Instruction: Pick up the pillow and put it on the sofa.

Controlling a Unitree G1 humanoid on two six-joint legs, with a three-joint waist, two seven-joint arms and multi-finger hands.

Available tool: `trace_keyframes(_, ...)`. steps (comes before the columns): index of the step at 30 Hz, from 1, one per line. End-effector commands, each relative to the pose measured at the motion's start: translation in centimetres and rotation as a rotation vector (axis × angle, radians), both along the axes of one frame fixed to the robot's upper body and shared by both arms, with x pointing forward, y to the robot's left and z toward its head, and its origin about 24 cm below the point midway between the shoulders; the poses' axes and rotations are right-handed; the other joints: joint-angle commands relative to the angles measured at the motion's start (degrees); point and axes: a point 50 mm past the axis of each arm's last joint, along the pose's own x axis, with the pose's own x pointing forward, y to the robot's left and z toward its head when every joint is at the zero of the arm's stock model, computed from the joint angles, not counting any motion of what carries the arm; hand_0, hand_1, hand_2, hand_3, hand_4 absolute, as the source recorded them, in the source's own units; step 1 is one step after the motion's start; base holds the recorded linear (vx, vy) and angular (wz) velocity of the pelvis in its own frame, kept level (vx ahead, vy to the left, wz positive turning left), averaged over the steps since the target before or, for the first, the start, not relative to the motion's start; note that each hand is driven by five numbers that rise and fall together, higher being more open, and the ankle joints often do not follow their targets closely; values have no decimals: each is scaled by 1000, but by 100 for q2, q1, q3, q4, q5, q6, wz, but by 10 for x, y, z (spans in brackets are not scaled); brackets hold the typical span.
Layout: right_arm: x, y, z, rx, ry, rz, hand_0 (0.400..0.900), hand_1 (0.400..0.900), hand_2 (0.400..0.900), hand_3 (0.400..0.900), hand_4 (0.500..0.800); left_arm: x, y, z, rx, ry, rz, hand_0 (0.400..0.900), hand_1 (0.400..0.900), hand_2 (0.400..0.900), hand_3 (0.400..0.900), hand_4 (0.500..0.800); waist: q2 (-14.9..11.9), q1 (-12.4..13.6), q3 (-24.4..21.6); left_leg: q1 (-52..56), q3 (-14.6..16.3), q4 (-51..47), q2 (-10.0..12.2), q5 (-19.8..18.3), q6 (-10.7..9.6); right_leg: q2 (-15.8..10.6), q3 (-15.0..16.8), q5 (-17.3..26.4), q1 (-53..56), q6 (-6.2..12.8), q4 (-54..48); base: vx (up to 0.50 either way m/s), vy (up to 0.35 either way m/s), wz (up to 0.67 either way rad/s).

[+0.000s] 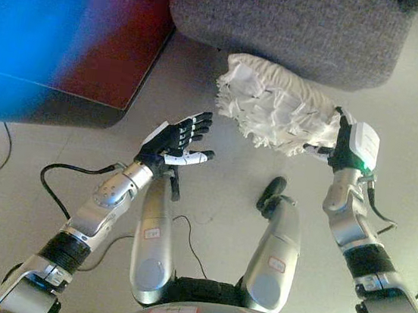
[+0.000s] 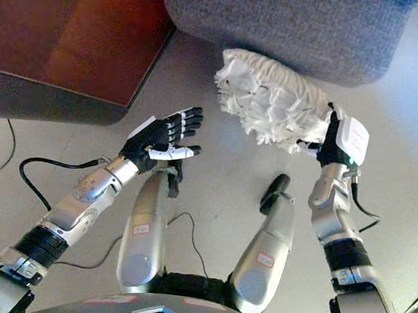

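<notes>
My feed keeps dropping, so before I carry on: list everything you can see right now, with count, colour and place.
white ruffled fabric pillow: one, white, in front of the sofa's edge, at the right hand.
grey upholstered sofa: one, grey, top centre.
dark reddish-brown wooden table: one, reddish-brown, upper left, beside the sofa.
pale floor: light grey, under everything.
left hand: one, dark with a white tip, fingers straight, apart from the pillow, left of it.
right hand: one, dark, against the pillow's right end; fingers hidden.
</notes>
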Motion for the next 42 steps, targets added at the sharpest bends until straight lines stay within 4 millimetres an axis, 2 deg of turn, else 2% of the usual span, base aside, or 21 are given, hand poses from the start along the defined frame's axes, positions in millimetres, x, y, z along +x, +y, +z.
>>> trace_keyframes(1,14,-27,53,-84,-208,-112,900,900,900,900,800,-1,-10,47,-95,-254,-43,900,900,900,900,800,304,103,2,-53,-466,497,389,-741,-7,-241,602,571,-609,151,-27,-50,94,1)
trace_keyframes(6,25,-45,75,-95,-255,-225,900,900,900,900,800,1,-13,56,-134,-281,-57,900,900,900,900,800,550,211,2,-929,-520,1414,350,-1033,54,-334,887,280,-1465,119,954,-5,99,8)
trace_keyframes(7,27,-52,79,-94,-259,-271,900,900,900,900,800,1,-15,56,-147,-277,-68,900,900,900,900,800,635,260,2,-1028,-546,1672,353,-1274,41,-374,976,32,-1592,168,1269,94,118,13)
trace_keyframes(10,33,-64,91,-112,-266,-363,900,900,900,900,800,1,-19,57,-180,-277,-88,900,900,900,900,800,780,353,2,-1490,-638,2143,269,-1396,79,-406,1157,-102,-2074,149,1735,30,109,9)
trace_keyframes(16,47,-69,101,-69,-164,-440,900,900,900,900,800,1,-31,59,-246,-277,-130,900,900,900,900,800,959,570,2,-2131,-737,2576,86,-1449,145,-489,1262,-131,-2700,107,2097,-4,96,11)
trace_keyframes(23,55,-67,94,36,36,-434,900,900,900,900,800,1,-38,58,-263,-244,-168,900,900,900,900,800,925,739,2,-2402,-821,2666,29,-1349,133,-572,1211,-104,-2893,78,2202,-1,18,9)
trace_keyframes(24,55,-67,92,45,48,-432,559,559,559,559,595,1,-39,57,-262,-237,-173,900,900,900,900,800,901,759,2,-2411,-838,2667,38,-1325,129,-583,1201,-93,-2899,76,2218,18,-8,5)
trace_keyframes(25,55,-66,90,74,54,-428,400,400,400,400,500,1,-39,55,-257,-229,-176,900,900,900,900,800,875,780,2,-2411,-861,2679,42,-1317,121,-603,1179,-90,-2885,79,2230,28,-16,7)
trace_keyframes(29,59,-59,89,153,13,-399,400,400,400,400,500,0,-38,53,-257,-213,-173,900,900,900,900,800,801,808,2,-2339,-877,2649,60,-1279,111,-609,1124,-78,-2817,100,2265,36,-12,4)
trace_keyframes(35,59,-52,85,180,-41,-410,400,400,400,400,500,0,-41,53,-261,-200,-164,900,900,900,900,800,725,814,2,-2118,-888,2561,116,-1242,78,-610,1042,-36,-2622,138,2230,30,-7,1)
trace_keyframes(42,59,-48,94,46,-100,-441,400,400,400,400,500,2,-42,50,-295,-169,-126,900,900,900,900,800,683,823,2,-1663,-770,2091,209,-1078,53,-618,833,45,-2169,167,1938,0,0,0)
